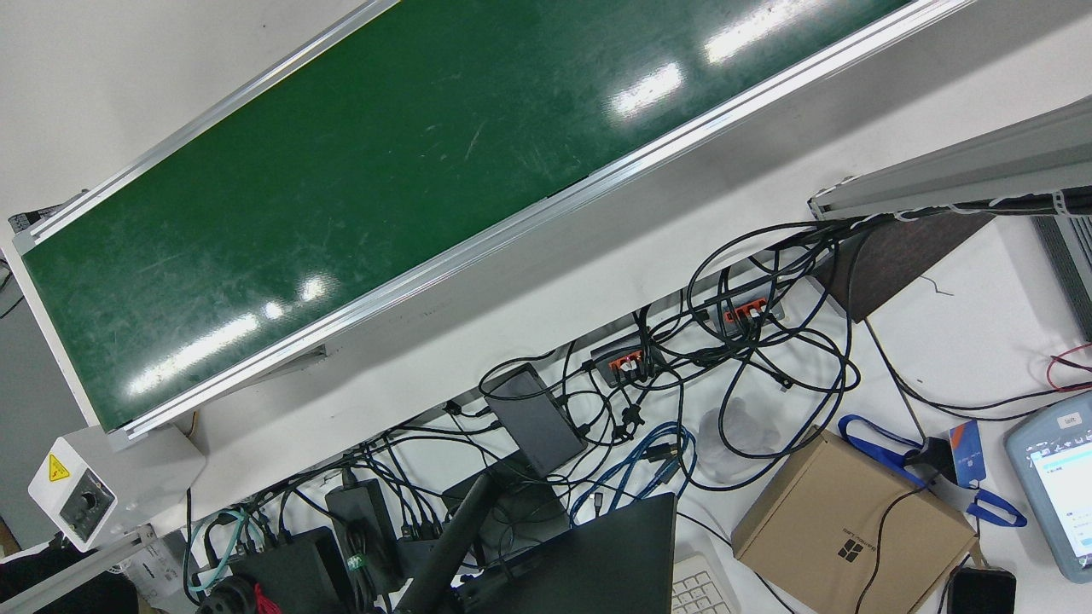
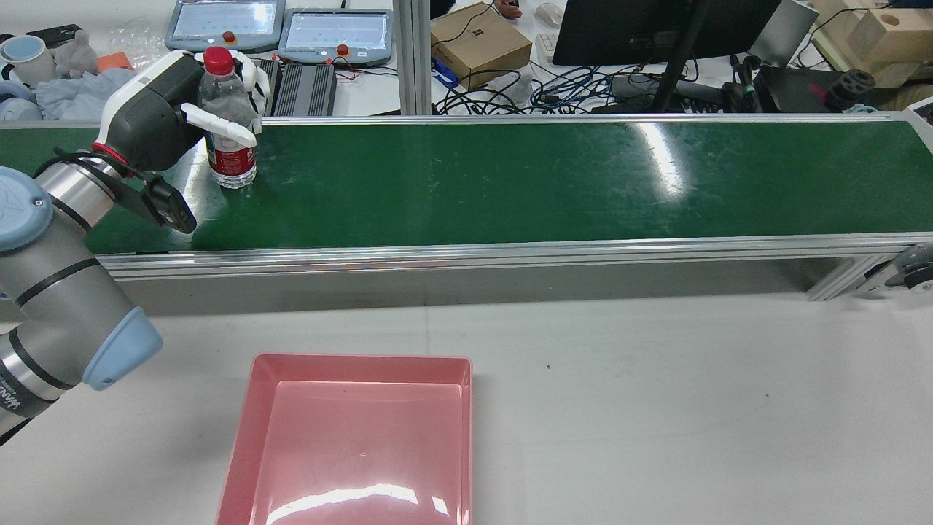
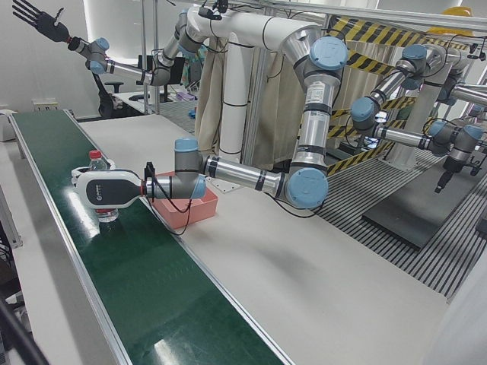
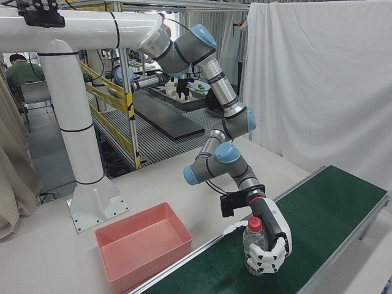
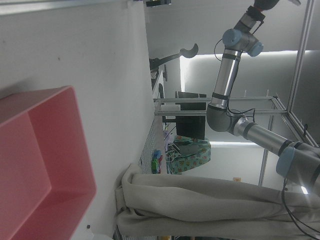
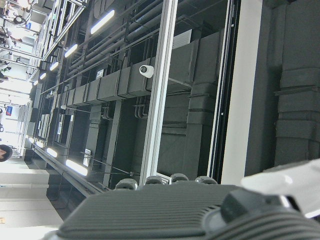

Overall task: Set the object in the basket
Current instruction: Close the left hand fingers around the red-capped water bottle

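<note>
Water bottle [image 2: 228, 120], clear plastic, red cap, red label, is standing upright on green conveyor belt [image 2: 510, 179]. I'm wrapping my left hand [image 2: 175, 102] around it, fingers [image 4: 267, 254] curled on its body. Pink basket [image 2: 350, 445] is sitting apart on the table. Right hand: open and empty.

A yellow warning triangle sign [image 1: 58, 467] sits on the white control box [image 1: 94, 490]; the label on the grey pendant [image 1: 1069, 420] is too small to read.
</note>
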`<action>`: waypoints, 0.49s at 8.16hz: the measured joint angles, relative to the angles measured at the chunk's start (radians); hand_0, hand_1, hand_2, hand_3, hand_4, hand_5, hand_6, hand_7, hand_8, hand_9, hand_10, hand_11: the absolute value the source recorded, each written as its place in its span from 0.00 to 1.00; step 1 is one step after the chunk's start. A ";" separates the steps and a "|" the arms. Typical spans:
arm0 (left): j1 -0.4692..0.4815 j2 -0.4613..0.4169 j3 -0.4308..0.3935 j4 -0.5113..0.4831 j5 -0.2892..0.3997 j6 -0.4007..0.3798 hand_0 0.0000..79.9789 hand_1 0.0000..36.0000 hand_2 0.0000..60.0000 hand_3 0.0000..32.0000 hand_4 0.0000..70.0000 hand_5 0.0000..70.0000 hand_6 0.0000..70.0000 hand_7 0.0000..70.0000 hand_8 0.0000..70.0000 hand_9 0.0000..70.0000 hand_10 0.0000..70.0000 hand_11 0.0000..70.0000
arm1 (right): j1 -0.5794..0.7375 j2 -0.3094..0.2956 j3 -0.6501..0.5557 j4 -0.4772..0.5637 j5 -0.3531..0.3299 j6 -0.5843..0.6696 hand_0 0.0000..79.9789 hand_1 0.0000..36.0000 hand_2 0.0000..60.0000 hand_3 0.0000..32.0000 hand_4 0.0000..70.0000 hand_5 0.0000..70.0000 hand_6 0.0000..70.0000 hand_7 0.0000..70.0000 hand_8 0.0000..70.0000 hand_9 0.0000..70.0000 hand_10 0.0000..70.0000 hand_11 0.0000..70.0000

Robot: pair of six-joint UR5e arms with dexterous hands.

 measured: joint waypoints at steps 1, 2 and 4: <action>-0.005 -0.010 -0.007 0.025 0.002 0.000 0.73 0.41 0.37 0.00 0.70 0.85 0.91 0.76 0.83 0.88 0.89 1.00 | 0.000 0.000 0.000 0.000 0.000 0.000 0.00 0.00 0.00 0.00 0.00 0.00 0.00 0.00 0.00 0.00 0.00 0.00; -0.006 -0.021 -0.017 0.046 0.003 0.000 0.73 0.42 0.39 0.00 0.65 0.82 0.87 0.74 0.81 0.88 0.88 1.00 | 0.000 0.000 0.000 0.000 0.000 0.000 0.00 0.00 0.00 0.00 0.00 0.00 0.00 0.00 0.00 0.00 0.00 0.00; -0.005 -0.025 -0.079 0.086 0.006 0.001 0.72 0.42 0.36 0.00 0.57 0.76 0.80 0.68 0.79 0.85 0.87 1.00 | 0.000 0.000 0.000 0.000 0.000 0.000 0.00 0.00 0.00 0.00 0.00 0.00 0.00 0.00 0.00 0.00 0.00 0.00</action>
